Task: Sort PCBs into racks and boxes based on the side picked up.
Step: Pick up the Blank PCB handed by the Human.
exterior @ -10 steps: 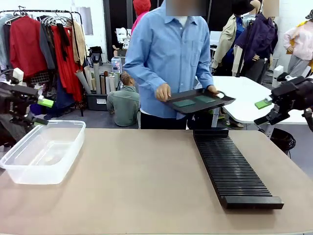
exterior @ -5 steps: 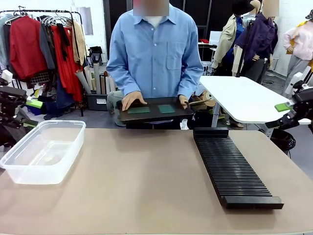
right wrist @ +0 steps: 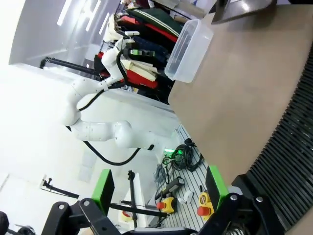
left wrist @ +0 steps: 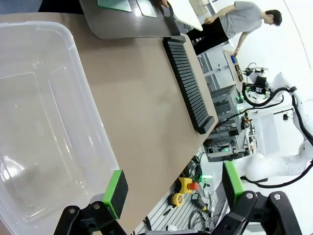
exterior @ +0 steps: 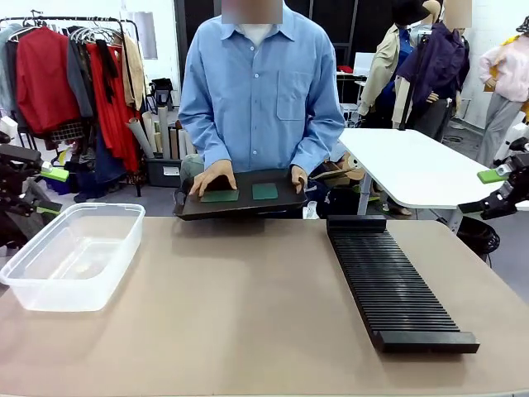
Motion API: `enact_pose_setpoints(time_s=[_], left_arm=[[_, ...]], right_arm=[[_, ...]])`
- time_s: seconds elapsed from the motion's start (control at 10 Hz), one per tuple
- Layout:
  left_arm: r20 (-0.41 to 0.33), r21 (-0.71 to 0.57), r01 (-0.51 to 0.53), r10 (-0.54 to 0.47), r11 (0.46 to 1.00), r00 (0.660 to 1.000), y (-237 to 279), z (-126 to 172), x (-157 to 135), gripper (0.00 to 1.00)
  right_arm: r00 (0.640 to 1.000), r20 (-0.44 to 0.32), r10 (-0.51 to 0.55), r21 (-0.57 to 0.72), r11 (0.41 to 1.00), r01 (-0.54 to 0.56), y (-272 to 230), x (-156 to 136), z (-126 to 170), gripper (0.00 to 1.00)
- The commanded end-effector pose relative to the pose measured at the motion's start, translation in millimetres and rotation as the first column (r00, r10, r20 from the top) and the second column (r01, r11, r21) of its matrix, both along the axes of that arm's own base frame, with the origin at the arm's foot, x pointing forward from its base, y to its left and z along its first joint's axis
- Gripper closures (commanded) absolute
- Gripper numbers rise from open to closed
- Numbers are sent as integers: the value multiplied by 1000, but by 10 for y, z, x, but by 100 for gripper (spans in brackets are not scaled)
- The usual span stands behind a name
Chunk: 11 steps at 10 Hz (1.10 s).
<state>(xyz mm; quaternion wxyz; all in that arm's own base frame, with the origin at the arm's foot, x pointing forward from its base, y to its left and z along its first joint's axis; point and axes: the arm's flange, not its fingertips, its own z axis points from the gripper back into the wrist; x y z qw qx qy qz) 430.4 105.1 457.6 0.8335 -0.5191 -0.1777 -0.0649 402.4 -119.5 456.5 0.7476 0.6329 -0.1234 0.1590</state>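
— Starting at the front: two PCBs (exterior: pixel 220 196) flat and side by side on a black tray (exterior: pixel 240 208), held at the far edge of the table (exterior: pixel 248 322) by a person's hands (exterior: pixel 213 176).
— Clear tub (exterior: pixel 73 256) resting on the left, long slotted rack (exterior: pixel 388 285) on the right, well apart. Left gripper (exterior: pixel 50 190) beside the tub at the picture's edge, right gripper (exterior: pixel 486 192) off the table's right side.
— Moving to the left wrist: green pads (left wrist: pixel 116 192) spread wide, grasping nothing, tub close by, rack and tray farther off.
— Finishing at the right wrist: fingers (right wrist: pixel 215 186) likewise released and bare, near the rack's end, tub far across the table.
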Motion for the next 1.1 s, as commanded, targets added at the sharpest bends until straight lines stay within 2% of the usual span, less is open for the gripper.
enact_pose_setpoints(time_s=[0.0, 0.2, 0.3, 0.4, 1.0], left_arm=[[25, 2, 10, -10, 1000, 1000, 65, 7, -34, 0], [39, -14, 18, -18, 1000, 999, 98, 5, -29, 0], [76, -25, 41, -39, 999, 996, 89, 21, -20, 0], [11, -1, -5, 5, 1000, 1000, 59, -1, -20, 0], [11, -1, -5, 5, 1000, 1000, 59, -1, -20, 0]], right_arm=[[998, -36, -42, 59, 997, 44, 0, -66, 43, 0], [997, -46, -57, 44, 997, 59, -29, -74, 26, 0], [994, -36, -104, 2, 995, 104, -28, -56, 20, 0], [999, -26, -29, 26, 999, 30, -53, -44, -22, 0], [999, -26, -29, 26, 999, 30, -53, -44, -22, 0]])
